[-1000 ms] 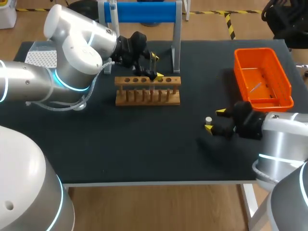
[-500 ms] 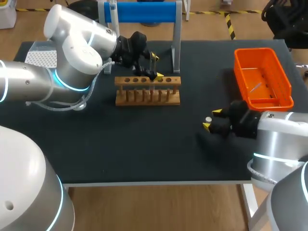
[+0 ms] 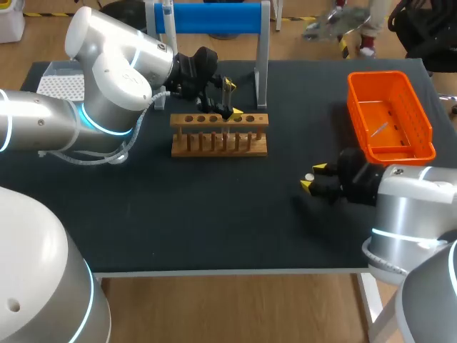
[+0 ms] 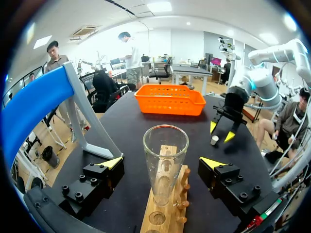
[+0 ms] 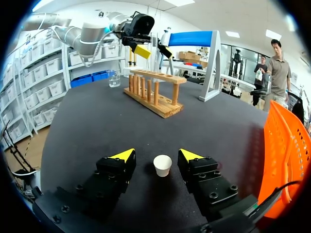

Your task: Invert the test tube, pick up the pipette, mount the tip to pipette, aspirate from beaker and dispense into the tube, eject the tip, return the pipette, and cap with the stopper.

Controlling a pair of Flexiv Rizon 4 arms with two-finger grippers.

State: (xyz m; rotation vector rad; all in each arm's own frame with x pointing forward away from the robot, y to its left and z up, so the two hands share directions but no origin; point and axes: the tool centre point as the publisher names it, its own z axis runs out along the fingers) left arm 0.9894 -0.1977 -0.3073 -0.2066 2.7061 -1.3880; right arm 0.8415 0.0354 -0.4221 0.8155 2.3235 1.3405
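Right pincer point(image 5: 155, 156) is low at the worktop point(image 5: 87, 131), fingers wide. The stopper point(image 5: 162, 165) sits right in the gap between the yellow tips. There is a sliver of space on each side and neither finger touches it, so nothing is gripped yet. The stopper is short and stands upright with its broad face up, so its axis runs straight up from the worktop and crosses the line the fingers close along. My read: you only need to close, with no turning and no reach. This arm is much nearer; the other is well apart at the rack.

Left pincer point(image 4: 162, 163) is also wide, one finger on each side of the test tube point(image 4: 164, 160) with clear gaps, holding nothing. The tube stands upright with its mouth up in the wooden rack point(image 4: 163, 216), under and between those fingers. From the right pincer, the rack and tube lie well ahead across bare worktop. The orange basket point(image 5: 286, 155) is just beside its outer finger. Likely step: capping.
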